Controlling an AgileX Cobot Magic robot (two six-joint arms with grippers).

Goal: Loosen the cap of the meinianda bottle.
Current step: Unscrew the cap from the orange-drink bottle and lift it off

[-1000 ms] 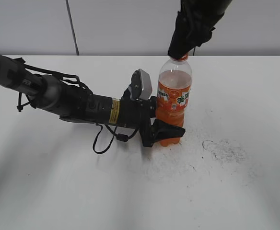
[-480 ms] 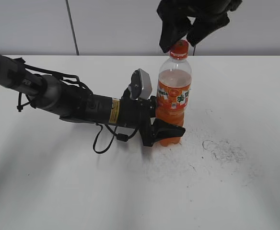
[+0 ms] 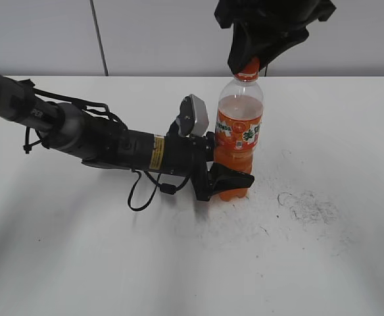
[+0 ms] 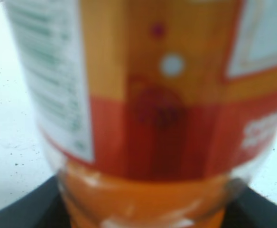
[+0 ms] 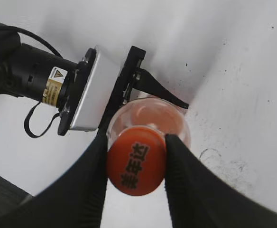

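Note:
The meinianda bottle point(image 3: 239, 141) stands upright on the white table, with orange drink and an orange-red label. My left gripper point(image 3: 228, 179) lies low along the table and is shut on the bottle's lower body. In the left wrist view the bottle's label point(image 4: 148, 95) fills the frame, with the black jaws of the left gripper point(image 4: 143, 216) at the bottom corners. My right gripper point(image 3: 252, 59) comes down from above and is shut on the orange cap point(image 3: 248, 69). In the right wrist view the cap point(image 5: 136, 166) sits between the two black fingers of the right gripper point(image 5: 137, 138), both touching its sides.
The white table point(image 3: 323, 263) has dark scuff marks point(image 3: 307, 205) to the right of the bottle. The left arm with its cables point(image 3: 100, 141) stretches across the table's left half. A pale wall stands behind the table.
One second ago the right gripper was on the cap. Half a second ago it was open just above it. Now it is back down and shut on the cap. The left arm and bottle have not moved.

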